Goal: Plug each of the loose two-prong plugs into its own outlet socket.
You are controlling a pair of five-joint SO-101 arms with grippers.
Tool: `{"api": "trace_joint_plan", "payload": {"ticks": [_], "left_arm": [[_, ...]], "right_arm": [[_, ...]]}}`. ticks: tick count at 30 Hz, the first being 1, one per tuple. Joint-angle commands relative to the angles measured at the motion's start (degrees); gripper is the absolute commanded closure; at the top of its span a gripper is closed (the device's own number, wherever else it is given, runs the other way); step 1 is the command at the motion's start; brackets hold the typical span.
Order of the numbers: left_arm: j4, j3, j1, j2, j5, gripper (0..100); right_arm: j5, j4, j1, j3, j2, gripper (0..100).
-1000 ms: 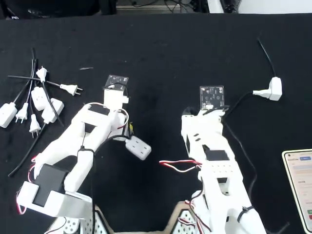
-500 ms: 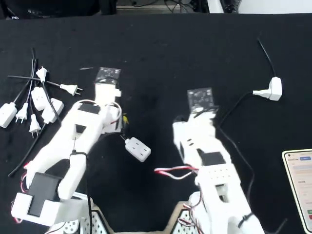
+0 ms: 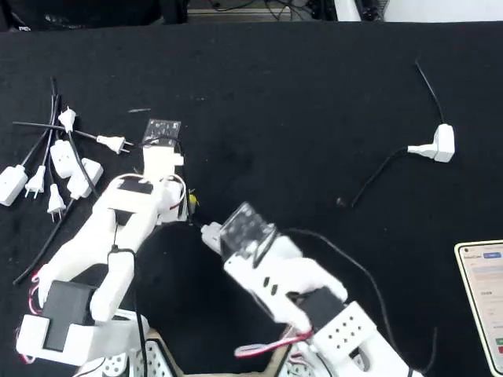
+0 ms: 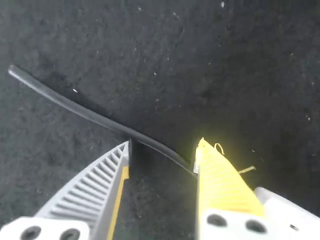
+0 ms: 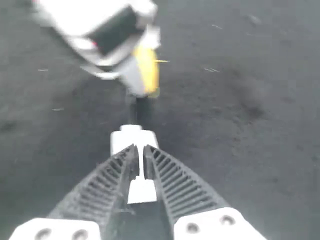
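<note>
A white outlet socket (image 3: pixel 209 232) lies left of the table's middle, and its black cable (image 4: pixel 90 116) runs off from it. My left gripper (image 4: pixel 162 145) is open just above the cloth, with that cable passing between its grey finger and its yellow finger (image 3: pixel 192 201). My right gripper (image 5: pixel 140 148) hangs right over the socket (image 5: pixel 131 139), its jaws shut to a narrow slit through which white shows. Several loose two-prong plugs (image 3: pixel 115 144) and white adapters (image 3: pixel 77 174) lie bunched at the far left.
Another white plug (image 3: pixel 437 144) with a thin black cable lies at the right. A phone (image 3: pixel 481 290) rests at the right edge. The table top is black cloth (image 3: pixel 299 94).
My right arm has swung from the table's middle to the left, over the outlet socket. My left arm has shifted a little to the left and away.
</note>
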Motion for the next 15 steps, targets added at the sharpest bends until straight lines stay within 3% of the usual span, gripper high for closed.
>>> {"api": "trace_joint_plan", "payload": {"ticks": [1,6,15], "left_arm": [[-3.3,-0.4,-4.7,-2.1,0.9,79],[-5.9,-0.6,-10.4,-1.7,9.9,79],[-5.9,-0.6,-10.9,-1.7,10.7,79]], "right_arm": [[0.7,1.2,-3.4,-0.3,-1.5,98.7],[0.3,0.4,-3.8,-1.1,1.7,98.7],[0.2,-1.7,-6.9,-7.2,17.5,98.7]]}}
